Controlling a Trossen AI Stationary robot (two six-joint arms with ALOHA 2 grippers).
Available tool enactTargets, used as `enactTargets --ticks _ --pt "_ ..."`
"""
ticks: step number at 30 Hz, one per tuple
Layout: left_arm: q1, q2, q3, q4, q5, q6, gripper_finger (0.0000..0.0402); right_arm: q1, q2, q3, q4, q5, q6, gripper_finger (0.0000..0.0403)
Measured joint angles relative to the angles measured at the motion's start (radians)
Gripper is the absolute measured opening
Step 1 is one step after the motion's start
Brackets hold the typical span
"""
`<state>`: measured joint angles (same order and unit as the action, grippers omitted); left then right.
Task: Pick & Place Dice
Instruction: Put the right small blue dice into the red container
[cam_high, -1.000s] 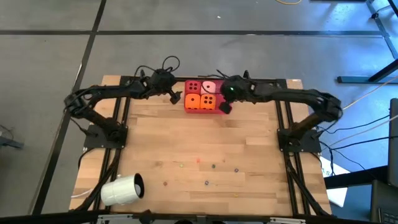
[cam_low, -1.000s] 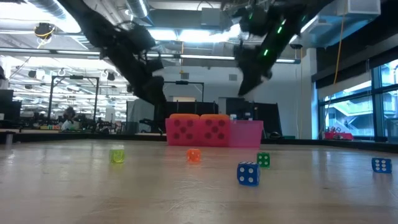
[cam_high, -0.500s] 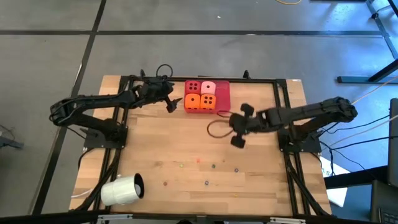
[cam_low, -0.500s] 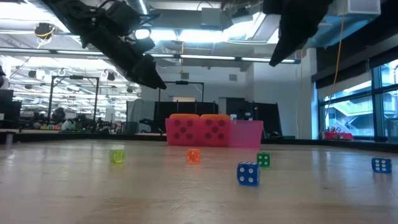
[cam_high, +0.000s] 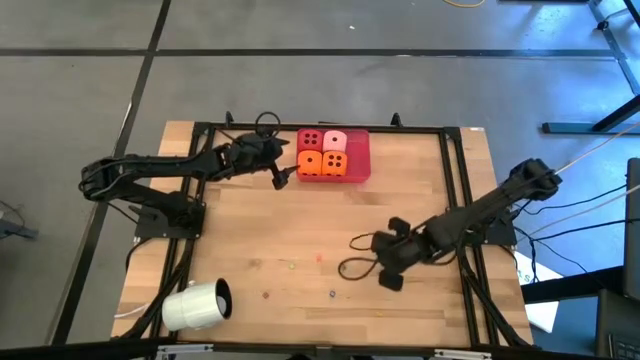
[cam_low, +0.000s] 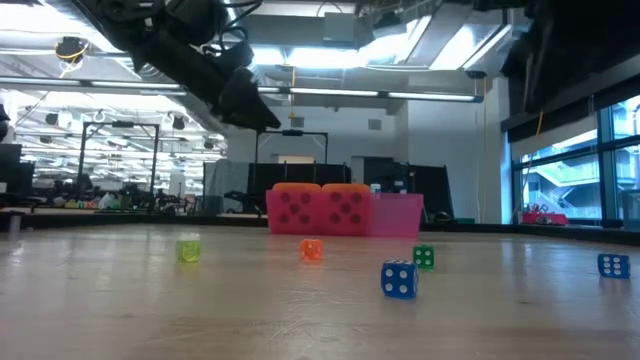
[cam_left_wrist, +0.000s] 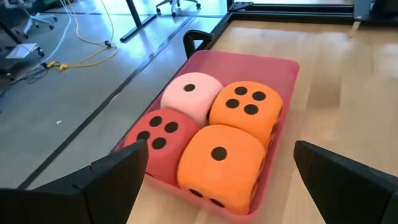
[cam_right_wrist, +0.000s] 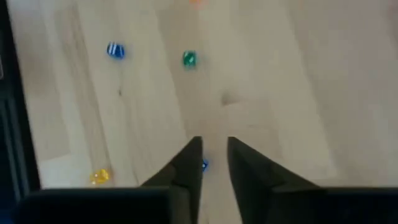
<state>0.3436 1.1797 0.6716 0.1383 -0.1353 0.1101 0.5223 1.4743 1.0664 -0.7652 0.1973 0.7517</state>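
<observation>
Four soft dice sit side by side in the flat red tray (cam_high: 360, 158) at the table's far edge: a red one (cam_left_wrist: 157, 129), a pale pink one (cam_left_wrist: 189, 93) and two orange ones (cam_left_wrist: 245, 106) (cam_left_wrist: 217, 158). My left gripper (cam_high: 282, 168) hangs wide open just left of the tray, its fingers (cam_left_wrist: 118, 177) short of the dice and touching none. My right gripper (cam_high: 386, 264) hovers over the table's near right part, pointing steeply down. Its fingers (cam_right_wrist: 186, 158) stand a narrow gap apart with nothing between them.
Small dice lie scattered on the wood: yellow-green (cam_low: 188, 250), orange (cam_low: 312, 250), green (cam_low: 423, 257), blue (cam_low: 398, 279) and another blue (cam_low: 613, 264). A white cup (cam_high: 197, 303) lies on its side at the near left corner. A dark cable loop (cam_high: 350, 268) hangs beside my right gripper.
My right gripper has swung away from the tray's right corner toward the table's near edge, ending above the small dice, and now points more steeply down. My left arm has risen a little and shifted toward the near edge, its gripper staying beside the tray. The four dice have not moved.
</observation>
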Motion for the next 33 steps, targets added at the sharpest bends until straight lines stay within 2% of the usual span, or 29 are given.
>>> enactTargets --ticks 8,14,26,29,33 --pt "-0.011 0.0 0.0 0.067 -0.002 -0.006 0.04 0.036 0.184 0.0 -0.011 -0.138 0.158 0.0178" --pt "-0.007 0.0 0.0 0.159 -0.003 0.024 0.04 0.045 0.283 0.0 0.016 -0.187 0.236 0.0214" --pt "-0.007 0.0 0.0 0.255 -0.003 0.093 0.04 0.045 0.362 0.002 0.083 -0.14 0.289 0.0215" --pt "-0.006 0.0 0.0 0.255 -0.002 0.096 0.04 0.045 0.37 0.004 0.081 -0.138 0.289 0.0201" --pt "-0.006 0.0 0.0 0.255 -0.002 0.112 0.04 0.043 0.372 0.003 0.073 -0.156 0.287 0.016"
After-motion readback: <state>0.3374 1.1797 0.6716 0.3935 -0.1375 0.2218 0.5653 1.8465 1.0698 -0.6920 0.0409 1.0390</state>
